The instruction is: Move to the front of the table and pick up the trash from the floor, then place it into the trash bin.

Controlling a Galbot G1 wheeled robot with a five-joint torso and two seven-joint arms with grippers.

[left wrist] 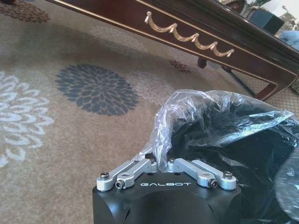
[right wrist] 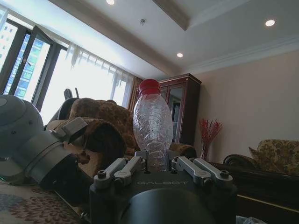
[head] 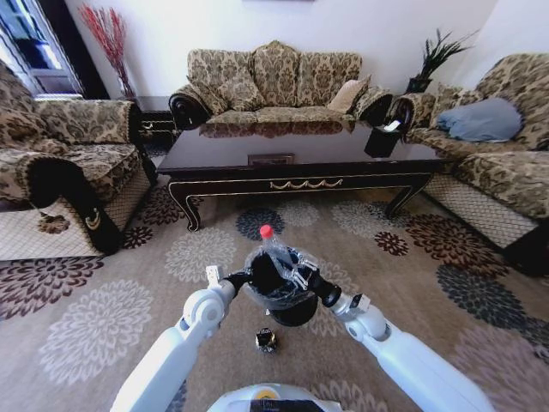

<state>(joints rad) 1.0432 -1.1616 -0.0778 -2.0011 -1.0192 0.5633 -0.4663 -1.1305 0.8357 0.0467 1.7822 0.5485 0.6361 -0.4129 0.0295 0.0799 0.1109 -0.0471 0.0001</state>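
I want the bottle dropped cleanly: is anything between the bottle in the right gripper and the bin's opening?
Nothing visible blocks it. The right gripper holds the bottle upright at the trash bin, whose rim the left gripper pinches by the liner. The bin's mouth looks open.

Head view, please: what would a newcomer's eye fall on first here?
Probably the two grippers meeting in mid-frame: the right gripper holds a clear plastic bottle with a red cap upright over the trash bin, while the left gripper grips the bin's crinkly liner. Behind them stands the glossy dark table, and a small black-and-yellow item lies on the floor near the robot.
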